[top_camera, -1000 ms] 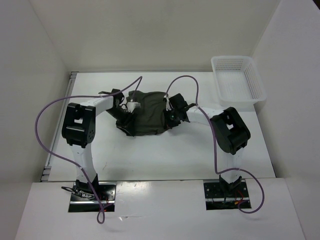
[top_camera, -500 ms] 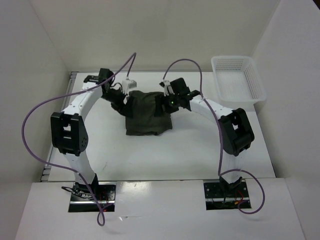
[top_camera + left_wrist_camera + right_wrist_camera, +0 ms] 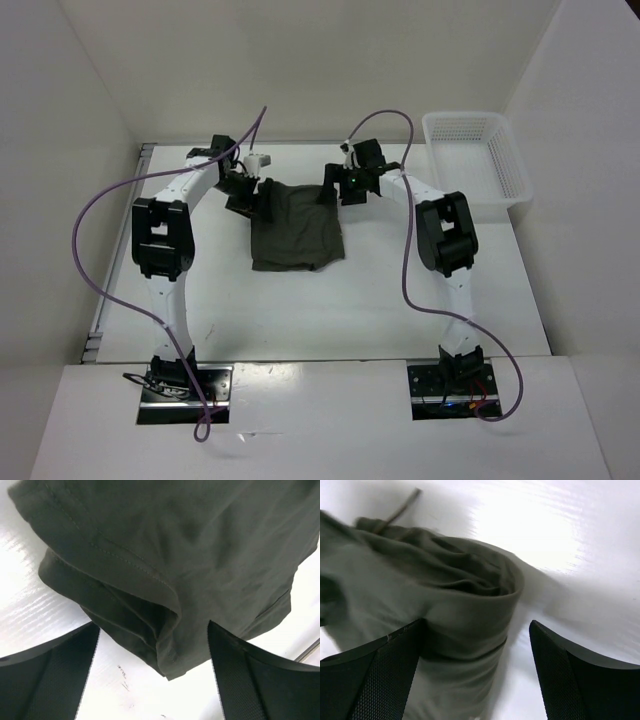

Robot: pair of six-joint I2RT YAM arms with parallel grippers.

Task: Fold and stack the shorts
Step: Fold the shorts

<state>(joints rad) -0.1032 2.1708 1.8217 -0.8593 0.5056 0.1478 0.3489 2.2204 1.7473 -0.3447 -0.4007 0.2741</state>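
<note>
Mid-fold, with dark olive-green cloth shorts (image 3: 295, 232) in a rough rectangle on the white tabletop (image 3: 390, 295) well left of the white plastic mesh basket (image 3: 470, 196), left end effector (image 3: 152, 626) and right end effector (image 3: 476, 625) open and empty at two corners; likely needing fresh grips for another fold.

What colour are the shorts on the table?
The shorts are plain dark olive green, with no pattern. The left wrist view shows it best.
</note>
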